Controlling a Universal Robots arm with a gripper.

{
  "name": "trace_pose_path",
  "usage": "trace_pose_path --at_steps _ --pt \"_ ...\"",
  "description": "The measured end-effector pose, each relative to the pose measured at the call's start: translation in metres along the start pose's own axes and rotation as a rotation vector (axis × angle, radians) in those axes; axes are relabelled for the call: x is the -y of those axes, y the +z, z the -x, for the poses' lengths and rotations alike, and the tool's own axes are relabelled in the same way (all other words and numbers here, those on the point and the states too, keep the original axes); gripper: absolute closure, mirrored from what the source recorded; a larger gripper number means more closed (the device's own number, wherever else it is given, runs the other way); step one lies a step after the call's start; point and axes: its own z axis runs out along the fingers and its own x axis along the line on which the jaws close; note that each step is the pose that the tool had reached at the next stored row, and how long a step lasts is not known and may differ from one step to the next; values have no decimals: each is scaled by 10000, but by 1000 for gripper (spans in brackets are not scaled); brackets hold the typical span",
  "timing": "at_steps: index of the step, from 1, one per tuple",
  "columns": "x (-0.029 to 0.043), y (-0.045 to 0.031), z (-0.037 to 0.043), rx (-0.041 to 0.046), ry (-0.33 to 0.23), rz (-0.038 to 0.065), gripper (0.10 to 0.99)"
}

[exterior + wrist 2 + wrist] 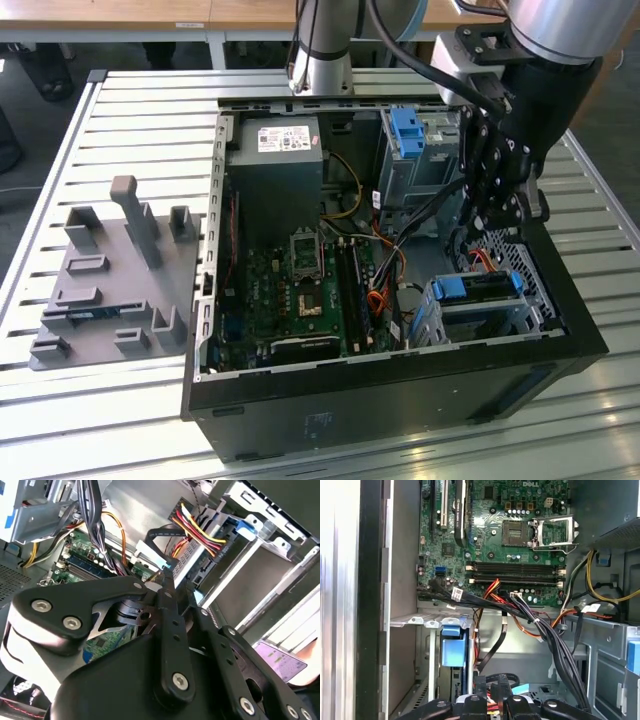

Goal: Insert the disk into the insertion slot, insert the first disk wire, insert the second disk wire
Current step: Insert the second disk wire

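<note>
The disk (pixel 478 288), in its blue carrier, lies inside the insertion slot (pixel 428 322), the low grey cage at the front corner of the open computer case on the exterior view's right. My gripper (pixel 487 238) hangs just behind and above that cage, among the cables. In the second wrist view its fingers (pixel 168 587) stand close together on the pale blue end of a flat black wire (pixel 159 534). A red, yellow and black wire bundle (pixel 200 527) runs to the disk's end beside the blue carrier tab (pixel 245 527). The carrier (pixel 452 647) lies just beyond my gripper (pixel 490 686).
A taller grey cage with a blue latch (pixel 410 135) stands behind my gripper. The motherboard (pixel 300 290) and the power supply (pixel 275 170) fill the case's left half. Thick black cables (pixel 545 635) cross beside the cage. A grey fixture plate (pixel 110 280) lies on the slatted table.
</note>
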Motion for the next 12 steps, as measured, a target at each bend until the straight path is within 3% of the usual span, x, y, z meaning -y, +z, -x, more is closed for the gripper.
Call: trace_pose_path --at_steps 6,7,10,12 --pt "4 35 50 3 21 18 839" --pt "6 43 59 2 25 25 776" --pt "11 74 70 2 52 34 776" --pt "13 92 72 -64 76 37 776"
